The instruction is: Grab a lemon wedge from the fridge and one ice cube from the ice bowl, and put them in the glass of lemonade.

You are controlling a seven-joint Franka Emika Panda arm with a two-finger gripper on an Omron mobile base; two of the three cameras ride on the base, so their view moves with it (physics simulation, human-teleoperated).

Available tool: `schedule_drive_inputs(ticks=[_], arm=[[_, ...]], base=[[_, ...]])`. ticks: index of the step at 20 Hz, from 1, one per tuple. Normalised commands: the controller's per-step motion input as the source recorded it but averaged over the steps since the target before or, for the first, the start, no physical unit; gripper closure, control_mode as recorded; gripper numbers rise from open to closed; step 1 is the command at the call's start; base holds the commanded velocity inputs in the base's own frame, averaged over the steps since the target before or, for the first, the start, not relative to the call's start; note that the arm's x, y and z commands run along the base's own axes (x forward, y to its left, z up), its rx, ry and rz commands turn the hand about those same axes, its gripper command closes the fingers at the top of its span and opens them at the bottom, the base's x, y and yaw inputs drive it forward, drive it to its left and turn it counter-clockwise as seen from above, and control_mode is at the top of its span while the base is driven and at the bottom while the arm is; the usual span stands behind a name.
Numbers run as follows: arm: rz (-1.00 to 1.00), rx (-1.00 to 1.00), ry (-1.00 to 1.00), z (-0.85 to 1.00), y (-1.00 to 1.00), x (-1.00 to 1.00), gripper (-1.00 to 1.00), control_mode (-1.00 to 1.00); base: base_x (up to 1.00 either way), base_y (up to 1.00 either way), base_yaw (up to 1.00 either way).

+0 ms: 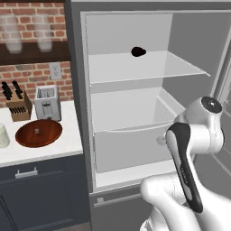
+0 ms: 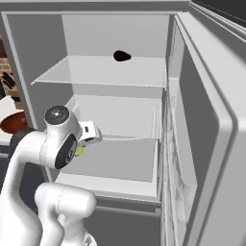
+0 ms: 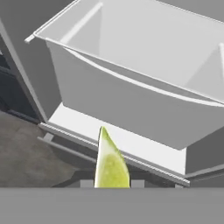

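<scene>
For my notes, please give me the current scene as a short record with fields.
fridge: door open, white shelves inside
upper shelf: one dark round lump
lemon wedge: held between the gripper fingertips, in front of the fridge drawer
ice bowl: on the counter, beside the toaster
glass of lemonade: on the counter, left of the ice bowl

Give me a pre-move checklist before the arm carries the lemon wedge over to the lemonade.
1. Lemon wedge in the claw: ok, held between the tips.
2. Wedge out of the fridge drawer: ok, it hangs in front.
3. Fridge door open for backing out: ok.
4. Glass of lemonade on the counter: ok, left of the ice bowl.
5. Ice bowl within reach: cannot tell.
6. Grip firmness: cannot tell.
</scene>
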Motion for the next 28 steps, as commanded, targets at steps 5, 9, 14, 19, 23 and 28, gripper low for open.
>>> schedule_drive_inputs(ticks=[5, 9, 14, 19, 23, 28], arm=[[-0.01, 0.0, 0.0, 0.0, -0.01, -0.4, 1.0, 1.0], [0.0, 0.0, 0.0, 0.0, 0.0, 0.0, 1.0, 1.0], [0.0, 0.0, 0.0, 0.0, 0.0, 0.0, 1.0, 1.0], [0.0, 0.0, 0.0, 0.0, 0.0, 0.0, 1.0, 1.0], [0.0, 0.0, 0.0, 0.0, 0.0, 0.0, 1.0, 1.0], [0.0, 0.0, 0.0, 0.0, 0.0, 0.0, 1.0, 1.0]], base=[[-0.6, 0.0, -0.03], [-1.0, 0.01, -0.05], [-0.97, 0.54, 0.0], [-0.15, 1.0, -0.01], [0.4, 1.0, -0.07], [0.92, 1.0, -0.09]])
